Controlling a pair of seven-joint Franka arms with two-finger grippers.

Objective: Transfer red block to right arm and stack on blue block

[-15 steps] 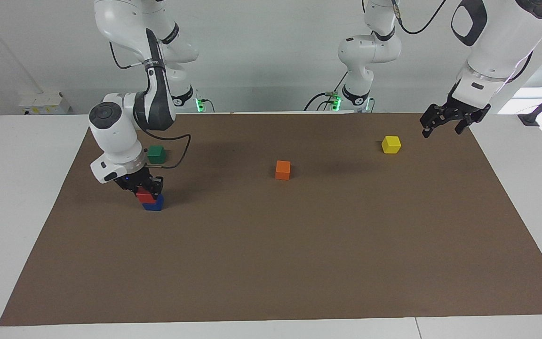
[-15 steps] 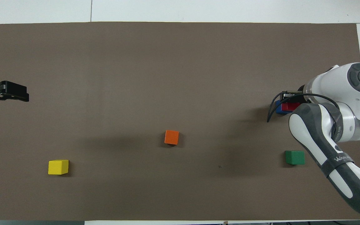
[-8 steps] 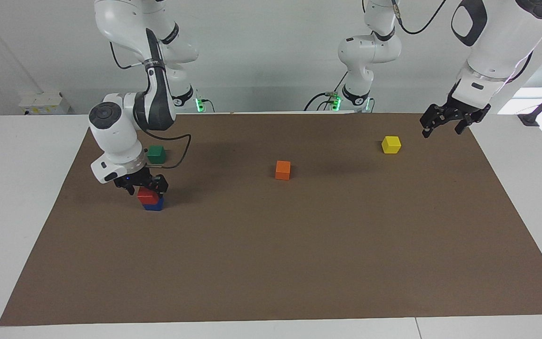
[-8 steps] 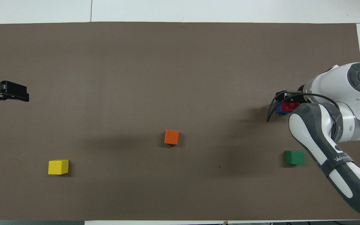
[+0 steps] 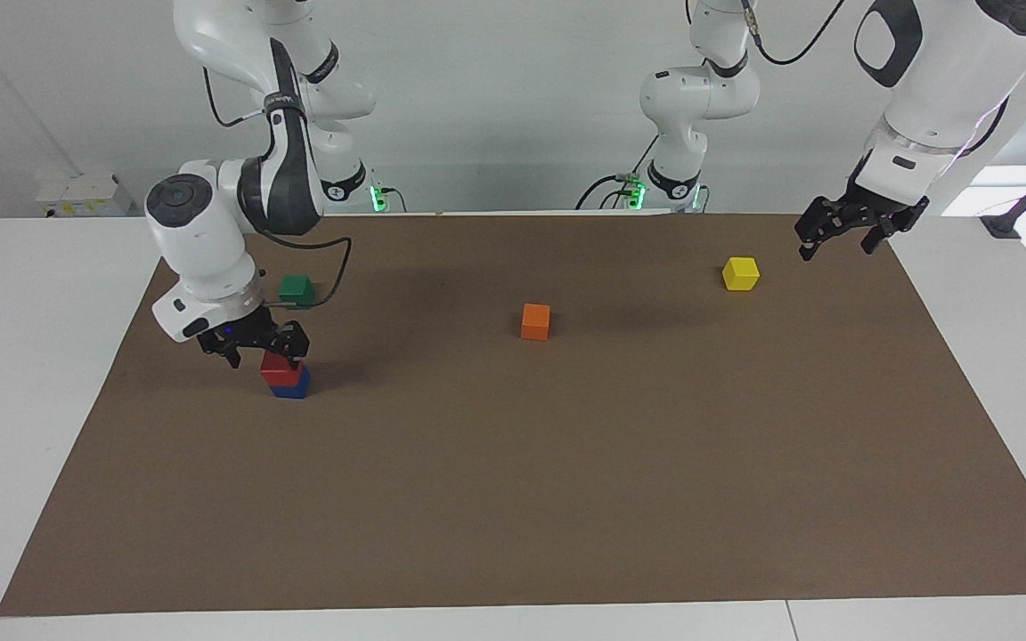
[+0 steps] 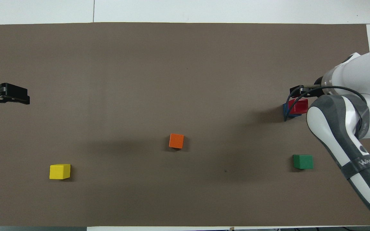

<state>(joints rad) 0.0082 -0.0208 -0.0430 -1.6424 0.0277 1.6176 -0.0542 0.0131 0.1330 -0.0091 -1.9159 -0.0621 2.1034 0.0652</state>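
Note:
The red block (image 5: 279,367) sits on the blue block (image 5: 292,389) toward the right arm's end of the brown mat. My right gripper (image 5: 264,348) is open just above the red block, and its fingers stand apart from it. In the overhead view the red block (image 6: 300,106) covers most of the blue block (image 6: 285,111), and the right arm hides most of its gripper. My left gripper (image 5: 838,236) is open and empty in the air over the mat's edge at the left arm's end, also seen in the overhead view (image 6: 24,98).
A green cube (image 5: 296,289) lies nearer to the robots than the stack. An orange cube (image 5: 535,320) lies mid-mat. A yellow cube (image 5: 740,273) lies near the left gripper. A black cable loops from the right wrist beside the stack.
My right gripper has opened, let go of the red block and risen a little toward the right arm's end. The red block stays on the blue block. The left arm has not moved.

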